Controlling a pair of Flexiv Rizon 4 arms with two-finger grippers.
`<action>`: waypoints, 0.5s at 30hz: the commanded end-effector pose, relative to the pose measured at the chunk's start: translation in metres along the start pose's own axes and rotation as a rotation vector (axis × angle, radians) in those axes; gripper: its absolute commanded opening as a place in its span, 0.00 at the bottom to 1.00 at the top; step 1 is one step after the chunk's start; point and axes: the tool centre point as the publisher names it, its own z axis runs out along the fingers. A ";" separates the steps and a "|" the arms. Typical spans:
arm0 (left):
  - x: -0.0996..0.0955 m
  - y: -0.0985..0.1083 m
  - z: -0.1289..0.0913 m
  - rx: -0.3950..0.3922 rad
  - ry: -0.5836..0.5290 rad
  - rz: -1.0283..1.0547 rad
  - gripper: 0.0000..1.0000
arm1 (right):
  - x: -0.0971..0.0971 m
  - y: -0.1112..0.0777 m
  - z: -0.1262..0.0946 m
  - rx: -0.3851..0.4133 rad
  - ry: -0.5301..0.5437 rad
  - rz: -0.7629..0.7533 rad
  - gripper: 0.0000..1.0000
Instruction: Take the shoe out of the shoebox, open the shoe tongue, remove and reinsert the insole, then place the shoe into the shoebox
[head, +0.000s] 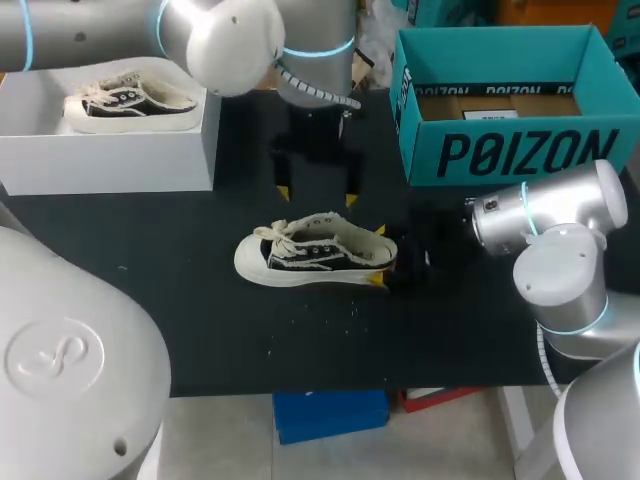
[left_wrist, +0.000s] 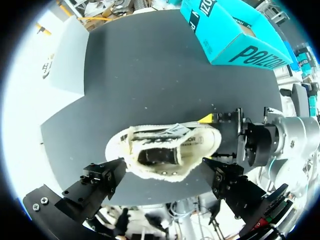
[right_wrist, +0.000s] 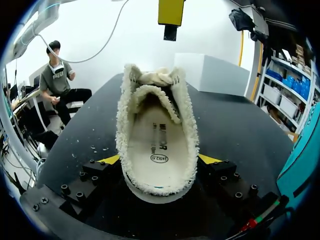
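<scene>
Right wrist view: right gripper (right_wrist: 160, 160) clamped on the heel of the shoe (right_wrist: 157, 115), which stands upright mid table (head: 180, 320), outside the teal shoebox (head: 510, 150). Looks light, soft canvas w/ fuzzy trim, so sides will squash; I'd pinch the stiffer heel or sole. Insole (right_wrist: 159, 145) prob thin & floppy, best peeled from the heel end. Left gripper (head: 316, 192) hangs released above, laces (head: 285, 232) in its way. White box (head: 110, 160) w/ 2nd shoe (head: 130, 100) well apart.
</scene>
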 end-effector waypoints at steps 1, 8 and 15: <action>0.010 -0.005 0.011 -0.037 -0.181 0.007 1.00 | -0.001 -0.001 0.002 0.000 -0.002 0.001 0.00; 0.016 -0.002 0.024 -0.023 -0.254 0.016 1.00 | -0.001 -0.001 0.002 0.000 -0.002 0.001 0.00; 0.018 0.001 0.035 -0.046 -0.272 0.008 1.00 | -0.001 -0.001 0.002 0.000 -0.002 0.001 0.00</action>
